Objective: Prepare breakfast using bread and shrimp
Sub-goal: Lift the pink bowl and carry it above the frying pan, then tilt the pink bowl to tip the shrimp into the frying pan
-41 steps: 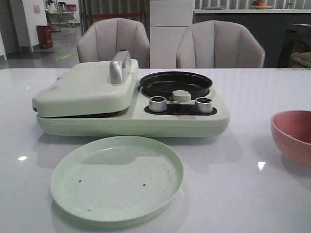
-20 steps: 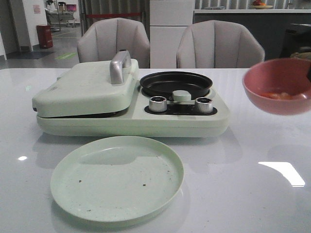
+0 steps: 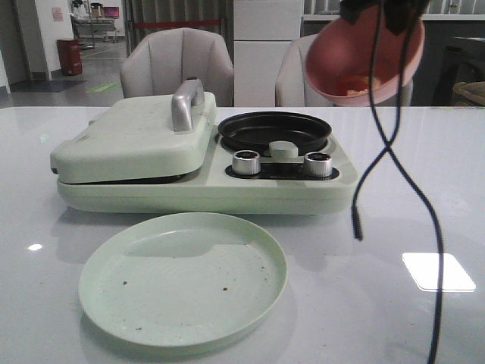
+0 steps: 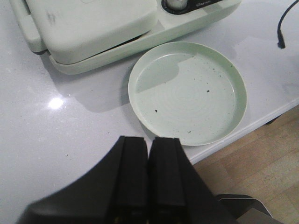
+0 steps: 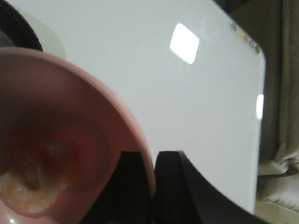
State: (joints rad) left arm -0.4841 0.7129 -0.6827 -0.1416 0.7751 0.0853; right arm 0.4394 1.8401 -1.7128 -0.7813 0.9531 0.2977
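Pink bowl, upper right of the front view, tilted above the black frying pan; right hand pinches its rim. Shrimp: orange-red and pale pieces low in the bowl, probably light, soft and slippery, best handled by tipping the rigid bowl, not pinching. Left hand: clenched on nothing, near the pale green plate; bread unseen.

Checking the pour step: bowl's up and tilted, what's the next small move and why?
Probably carry the bowl a little further left over the black pan, then tip more. The right gripper pinches its rim, the shrimp lies at the low side, and the bowl hangs past the pan's right edge.
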